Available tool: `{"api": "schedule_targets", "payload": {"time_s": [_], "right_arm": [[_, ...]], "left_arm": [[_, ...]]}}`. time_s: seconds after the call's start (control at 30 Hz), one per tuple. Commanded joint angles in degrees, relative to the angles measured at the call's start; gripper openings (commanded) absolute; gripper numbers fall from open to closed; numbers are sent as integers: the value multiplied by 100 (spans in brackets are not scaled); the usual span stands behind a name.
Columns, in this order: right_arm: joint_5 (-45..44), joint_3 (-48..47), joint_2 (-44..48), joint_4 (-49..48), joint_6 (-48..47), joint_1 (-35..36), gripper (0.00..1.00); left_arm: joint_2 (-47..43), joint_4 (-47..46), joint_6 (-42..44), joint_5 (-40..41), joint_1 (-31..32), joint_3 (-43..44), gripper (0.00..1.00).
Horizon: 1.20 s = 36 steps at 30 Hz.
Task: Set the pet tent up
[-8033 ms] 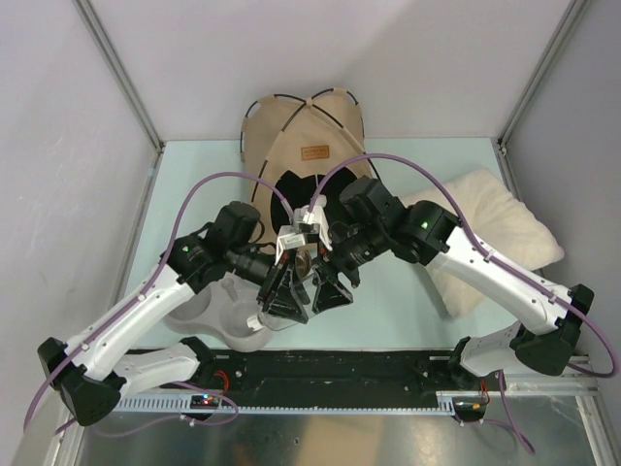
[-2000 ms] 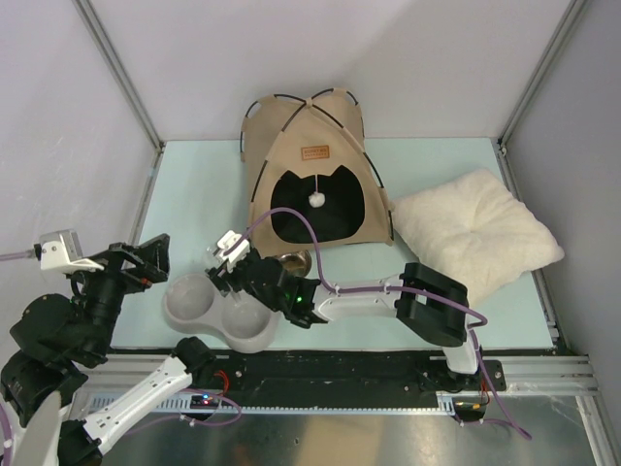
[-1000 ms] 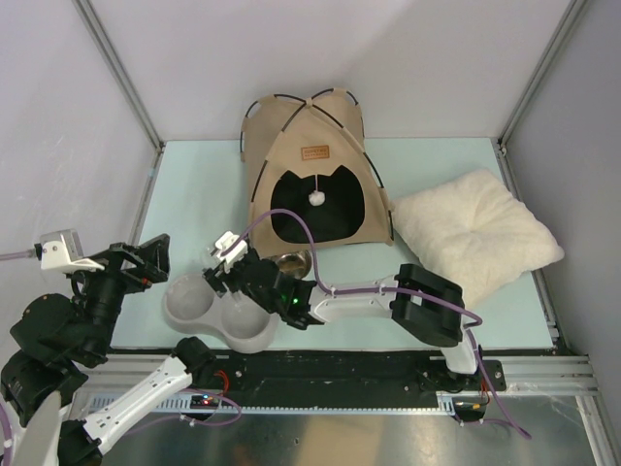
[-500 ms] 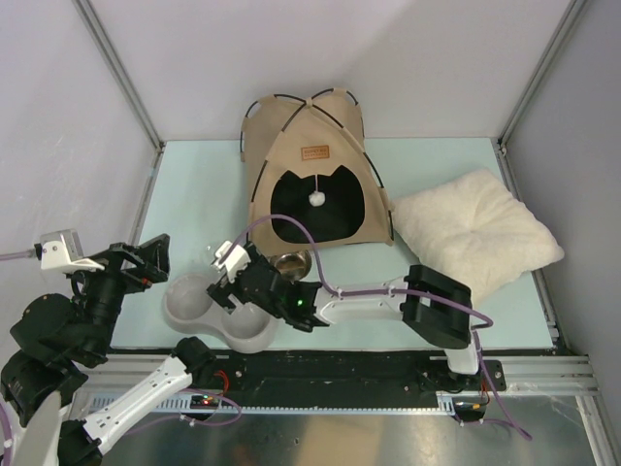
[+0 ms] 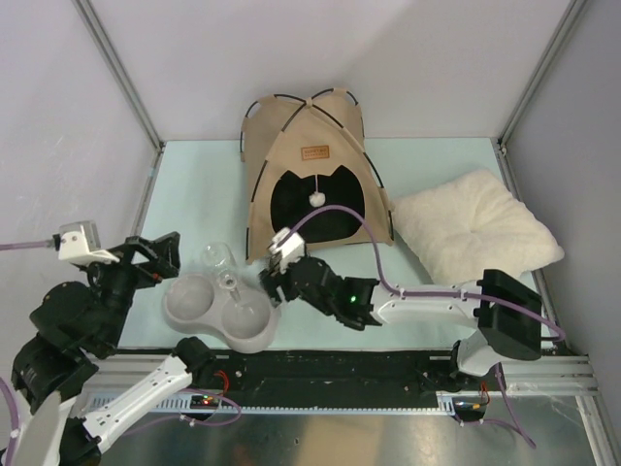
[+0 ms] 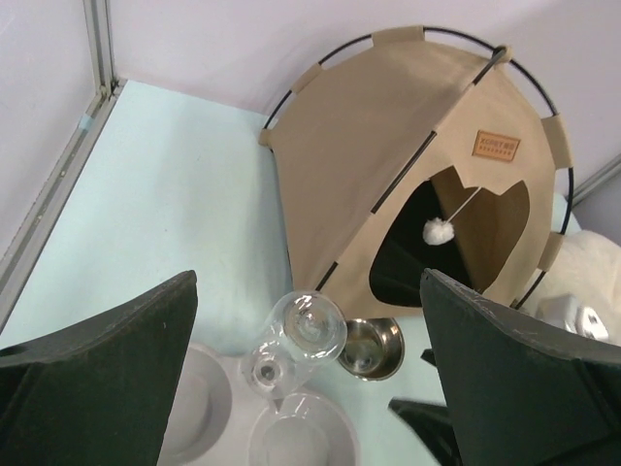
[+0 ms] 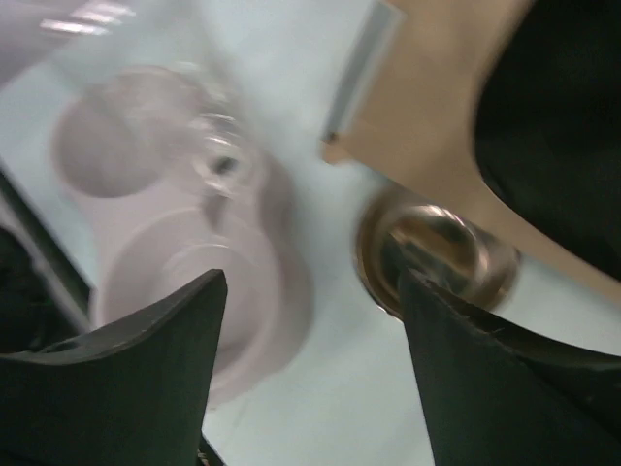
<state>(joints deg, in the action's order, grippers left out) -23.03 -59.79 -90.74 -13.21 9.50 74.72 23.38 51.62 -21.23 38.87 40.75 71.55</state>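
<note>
In front of the pet tent (image 5: 291, 146), the left gripper (image 6: 309, 291) and right gripper (image 7: 312, 282) hung with fingers spread wide, holding nothing. Farther back, the pet tent stood erect on its poles (image 6: 388, 189), doorway (image 5: 291, 209) facing forward, pompom (image 5: 315, 197) dangling; setup appeared essentially finished.

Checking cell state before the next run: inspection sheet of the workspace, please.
Surface: pale green table top, no spills seen.
Job's things: tan fabric pet tent upright at far centre, white pompom hanging in its doorway.
Clutter: grey double pet bowl near left; clear water bottle at its far rim, upright or tipped unclear; small steel bowl before the tent; cream fluffy pillow right.
Grippers: left gripper open, empty; right gripper open, empty, over the steel bowl.
Cables: purple cable arcs across the tent doorway.
Surroundings: grey enclosure walls; nothing else seen.
</note>
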Motion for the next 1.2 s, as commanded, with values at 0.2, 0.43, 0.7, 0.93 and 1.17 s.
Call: {"api": "schedule_targets", "payload": {"time_s": [0.2,0.43,0.7,0.93,1.17], "right_arm": [[-860,279,8,1826,2729,-1402,75],[-374,10,-752,1468,2952,-1796,72],[-138,-215,-1416,1555,3212,-1885,62],[-73,-217,-1447,1682,3237,-1887,39],[-174,-174,-1032,2038,2996,-1789,4]], "left_arm": [[608,-115,-321,-158,20,-137,100],[759,-126,-414,-265,20,-70,100],[739,-128,-491,-271,20,-66,100],[675,-130,-532,-301,20,-112,100],[945,-147,-472,-664,13,-43,100]]}}
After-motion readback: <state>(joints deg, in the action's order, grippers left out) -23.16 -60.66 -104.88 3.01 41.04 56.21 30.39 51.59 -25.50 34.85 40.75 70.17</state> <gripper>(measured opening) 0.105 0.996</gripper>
